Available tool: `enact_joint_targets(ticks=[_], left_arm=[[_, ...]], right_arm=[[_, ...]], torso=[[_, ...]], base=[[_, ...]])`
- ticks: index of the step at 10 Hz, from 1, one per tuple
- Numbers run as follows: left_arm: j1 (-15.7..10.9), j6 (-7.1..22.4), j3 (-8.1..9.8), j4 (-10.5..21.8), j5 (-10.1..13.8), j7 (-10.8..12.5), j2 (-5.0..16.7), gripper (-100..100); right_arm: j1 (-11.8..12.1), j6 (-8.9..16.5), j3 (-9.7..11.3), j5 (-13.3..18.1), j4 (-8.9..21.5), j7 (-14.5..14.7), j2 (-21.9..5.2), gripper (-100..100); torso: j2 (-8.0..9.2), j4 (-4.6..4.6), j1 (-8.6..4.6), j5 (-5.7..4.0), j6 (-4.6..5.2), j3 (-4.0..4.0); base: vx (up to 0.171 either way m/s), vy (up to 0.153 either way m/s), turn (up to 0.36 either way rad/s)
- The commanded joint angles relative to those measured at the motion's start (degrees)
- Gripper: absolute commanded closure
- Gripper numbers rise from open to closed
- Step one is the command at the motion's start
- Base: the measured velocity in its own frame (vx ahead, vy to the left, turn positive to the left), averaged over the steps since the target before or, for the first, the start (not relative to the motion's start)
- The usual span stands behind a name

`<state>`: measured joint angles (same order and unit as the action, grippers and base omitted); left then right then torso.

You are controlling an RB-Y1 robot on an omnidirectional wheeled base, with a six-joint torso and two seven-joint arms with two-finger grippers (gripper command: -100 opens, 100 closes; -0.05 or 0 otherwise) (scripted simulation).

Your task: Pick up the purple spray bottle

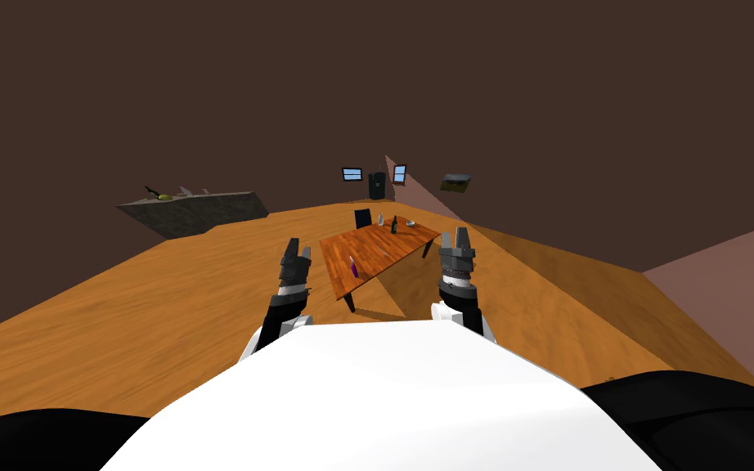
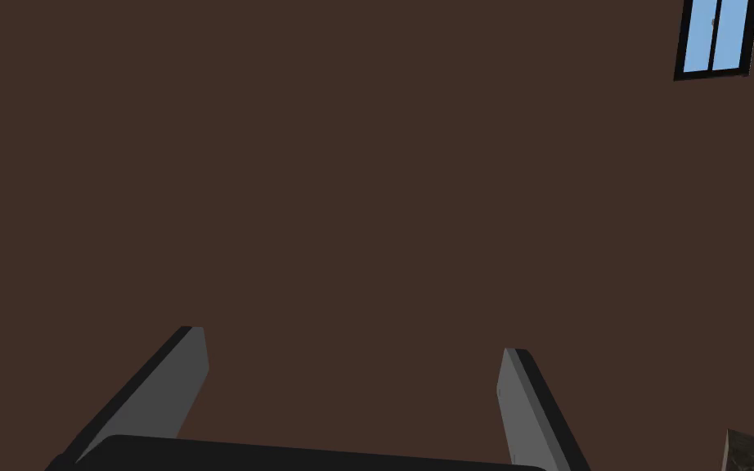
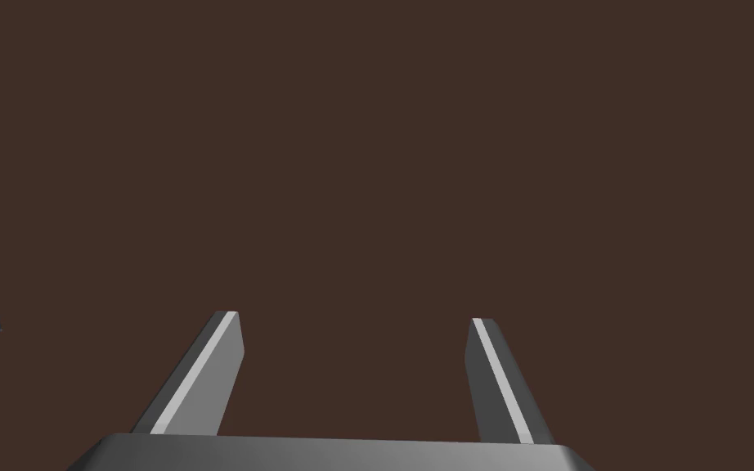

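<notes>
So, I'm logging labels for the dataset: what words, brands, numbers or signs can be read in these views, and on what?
None can be read.
The purple spray bottle and the dark bottle on the table are too small to show any label.
The framed picture on the wall shows no lettering.

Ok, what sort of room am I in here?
Likely a house's dining area beside a kitchen: a wooden table with a dark bottle and a bowl, a chair behind it, a stone counter.
</notes>
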<state>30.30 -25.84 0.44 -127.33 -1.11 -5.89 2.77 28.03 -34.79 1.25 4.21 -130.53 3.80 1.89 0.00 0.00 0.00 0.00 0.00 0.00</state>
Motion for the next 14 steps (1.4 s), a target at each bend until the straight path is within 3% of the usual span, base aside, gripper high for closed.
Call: enact_joint_targets(ticks=[1, 4, 11, 14], left_arm=[[-0.7, 0.5, 0.45, 2.4, -0.9, -1.0, 1.8, -100], [-1.4, 1.0, 0.90, 4.9, -1.8, -2.2, 2.7, -100], [-5.2, 3.6, 3.19, 17.1, -6.4, -8.6, 4.5, -100], [-5.8, 4.0, 3.61, 20.0, -7.3, -9.7, 4.6, -100]], right_arm=[[0.0, 0.0, 0.0, 0.0, 0.0, 0.0, 0.0, 0], [0.0, 0.0, 0.0, 0.0, 0.0, 0.0, 0.0, 0], [0.0, 0.0, 0.0, 0.0, 0.0, 0.0, 0.0, 0], [0.0, 0.0, 0.0, 0.0, 0.0, 0.0, 0.0, 0]], torso=[[0.00, 0.00, 0.00, 0.00, 0.00, 0.00], [-0.15, -0.03, -0.17, -0.04, 0.00, -0.09], [-0.27, -0.06, -0.35, -0.08, 0.00, -0.16], [-0.19, -0.05, -0.23, -0.06, 0.00, -0.11]], base=[[0.025, -0.034, -0.002], [0.040, -0.049, 0.000], [0.064, -0.078, -0.005], [0.042, -0.056, -0.002]])
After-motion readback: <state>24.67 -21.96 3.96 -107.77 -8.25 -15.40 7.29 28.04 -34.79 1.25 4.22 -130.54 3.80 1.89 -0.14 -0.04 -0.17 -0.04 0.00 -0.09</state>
